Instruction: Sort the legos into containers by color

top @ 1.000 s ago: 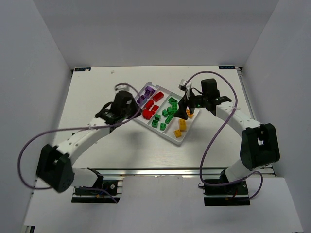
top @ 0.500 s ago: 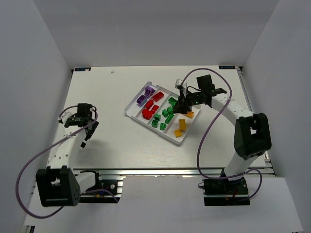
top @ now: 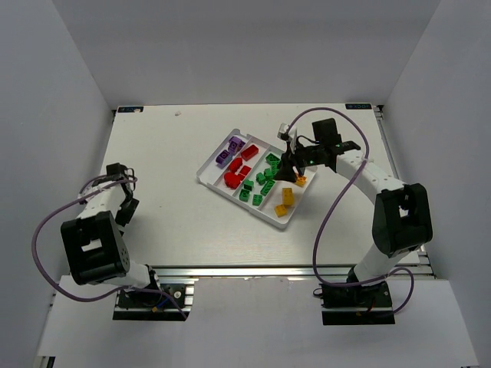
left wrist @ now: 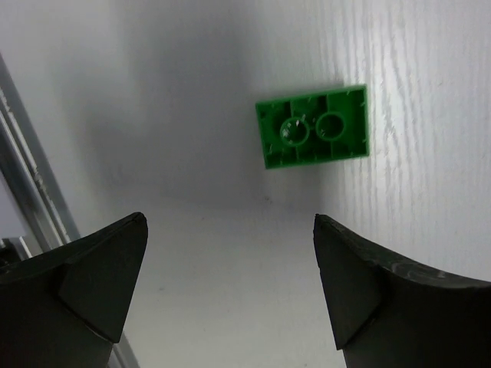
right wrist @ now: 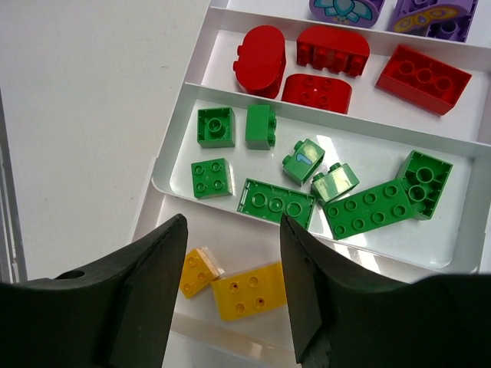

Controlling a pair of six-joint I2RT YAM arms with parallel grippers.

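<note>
The claw (right wrist: pixel 232 238) hangs over the white tray (right wrist: pixel 165 157), its two dark fingers apart and gripping nothing, with two yellow bricks (right wrist: pixel 245 290) lying in the nearest compartment between them. The next compartment holds eight green bricks (right wrist: pixel 368 207), the one beyond it four red bricks (right wrist: pixel 261 57), and purple bricks (right wrist: pixel 345 6) show at the top edge. The white counter (right wrist: pixel 92 92) lies left of the tray.

A robotics lab cell: plain white walls (top: pixel 54 115), white table (top: pixel 184 222), aluminium mounting rail (top: pixel 253 271).
</note>
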